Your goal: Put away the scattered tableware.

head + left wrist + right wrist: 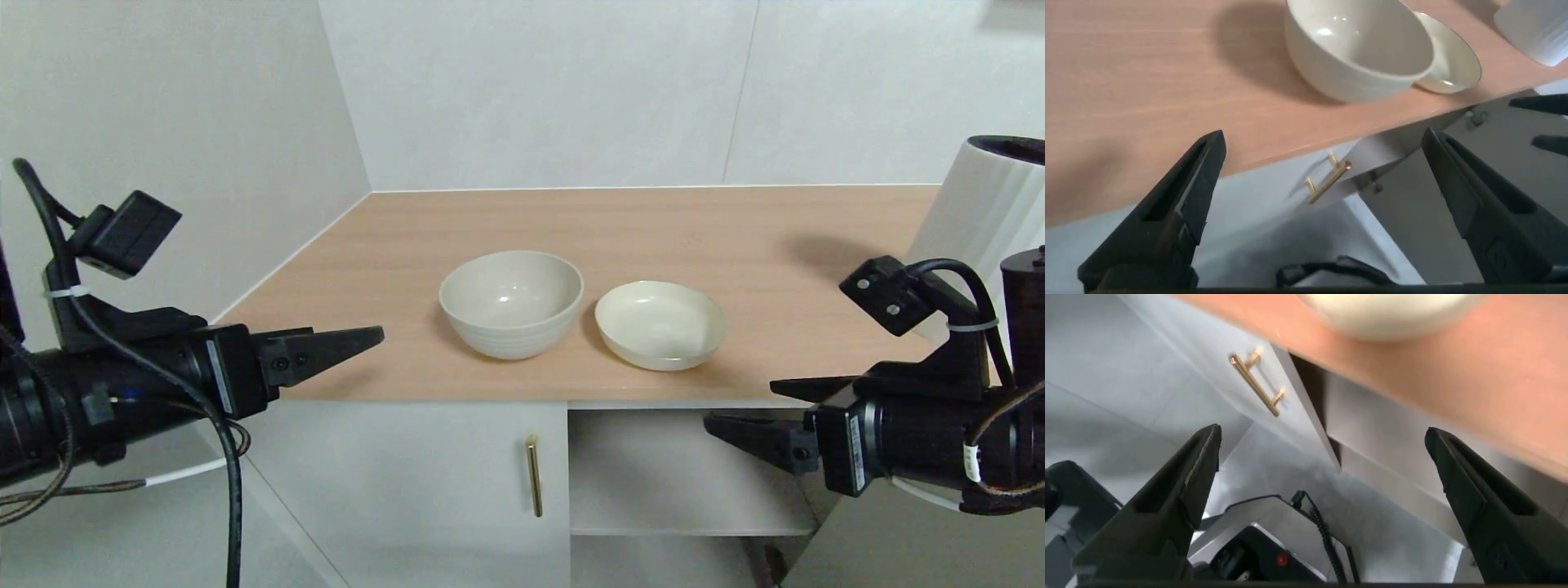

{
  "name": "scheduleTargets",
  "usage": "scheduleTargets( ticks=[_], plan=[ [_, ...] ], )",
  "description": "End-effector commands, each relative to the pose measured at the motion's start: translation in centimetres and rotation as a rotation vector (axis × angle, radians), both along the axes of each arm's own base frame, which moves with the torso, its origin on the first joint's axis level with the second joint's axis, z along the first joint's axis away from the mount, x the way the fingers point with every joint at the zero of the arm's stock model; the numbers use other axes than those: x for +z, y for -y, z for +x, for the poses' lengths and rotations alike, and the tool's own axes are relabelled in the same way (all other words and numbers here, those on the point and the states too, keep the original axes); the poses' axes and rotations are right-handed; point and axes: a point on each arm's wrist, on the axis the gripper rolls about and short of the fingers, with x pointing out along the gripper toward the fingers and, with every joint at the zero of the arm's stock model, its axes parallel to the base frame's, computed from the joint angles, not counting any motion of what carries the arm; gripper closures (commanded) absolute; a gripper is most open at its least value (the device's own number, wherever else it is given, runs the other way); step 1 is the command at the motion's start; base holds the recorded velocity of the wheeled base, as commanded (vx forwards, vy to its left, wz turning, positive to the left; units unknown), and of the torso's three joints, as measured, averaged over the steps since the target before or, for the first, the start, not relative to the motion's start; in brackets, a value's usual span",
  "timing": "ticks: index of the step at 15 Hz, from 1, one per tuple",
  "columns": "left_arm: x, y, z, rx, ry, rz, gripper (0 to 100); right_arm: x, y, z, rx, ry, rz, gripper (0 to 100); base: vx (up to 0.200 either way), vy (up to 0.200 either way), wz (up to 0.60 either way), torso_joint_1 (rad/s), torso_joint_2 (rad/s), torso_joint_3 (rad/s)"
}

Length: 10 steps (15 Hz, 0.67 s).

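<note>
Off the front left corner of the light wooden countertop (653, 229), the left gripper (359, 336) hangs level with the counter edge, its black fingers spread and empty. A deep, pale grey ceramic bowl (511, 304) sits on the counter to its right, well apart. Just beside the bowl, near the front edge, lies a shallow cream ceramic dish (661, 323). Below that edge, the right gripper (741, 403) is spread and empty before an open white cabinet compartment (678, 465), next to a closed door with a slim brass handle (534, 475).
</note>
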Motion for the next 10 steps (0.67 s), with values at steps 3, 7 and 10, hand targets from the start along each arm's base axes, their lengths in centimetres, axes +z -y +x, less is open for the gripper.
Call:
scheduleTargets(
  ticks=[3,7,10],
  plan=[
    [-1.0,0.7,1.9,0.005,-0.09,-0.033,0,-0.2,-0.1,0.3,-0.003,-0.007,-0.004,0,0.0,0.0,0.0,0.209,-0.48,-0.284],
    [-1.6,1.3,3.8,0.009,-0.135,-0.017,0,-0.7,-0.2,0.9,-0.016,-0.025,-0.018,0,0.0,0.0,0.0,0.214,-0.49,-0.276],
    [-1.8,1.3,3.7,0.008,-0.191,-0.002,0,-1.2,-0.8,2.1,-0.032,-0.017,-0.013,0,0.0,0.0,0.0,0.076,-0.17,-0.1]
  ],
)
